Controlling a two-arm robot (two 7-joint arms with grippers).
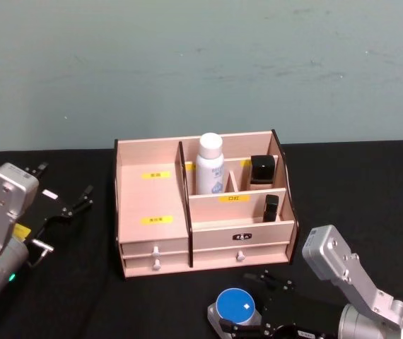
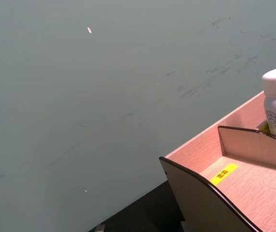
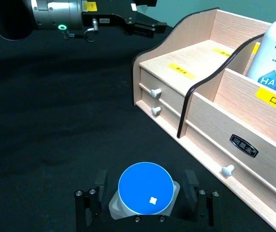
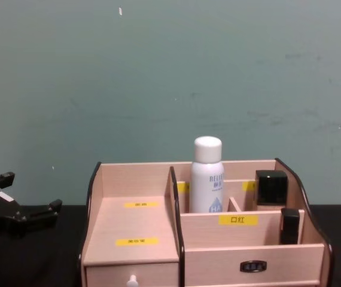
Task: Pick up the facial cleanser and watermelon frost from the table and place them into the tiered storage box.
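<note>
Right gripper (image 3: 145, 193) straddles the watermelon frost (image 1: 235, 305) just in front of the tiered storage box (image 1: 152, 198), fingers spread (not pinching). Facial cleanser (image 1: 210, 166) stands upright in a far compartment. Left gripper (image 1: 63, 187) gapes empty at left.

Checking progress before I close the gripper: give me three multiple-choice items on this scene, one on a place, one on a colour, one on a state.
1. Where in the box is the cleanser?
A. left shelf
B. rear compartment beside the tall divider
C. front slot

2. The jar's lid is:
A. black
B. yellow
C. blue

3. The right gripper is:
A. open, fingers either side of the jar
B. shut on the jar, lifted
C. open, above the box

Answers:
1 B: it stands upright just right of the divider, behind the labelled wall.
2 C: the right wrist view shows a blue disc.
3 A: gaps show between fingers and jar, which sits on the table.

The left gripper idles left of the box.
</note>
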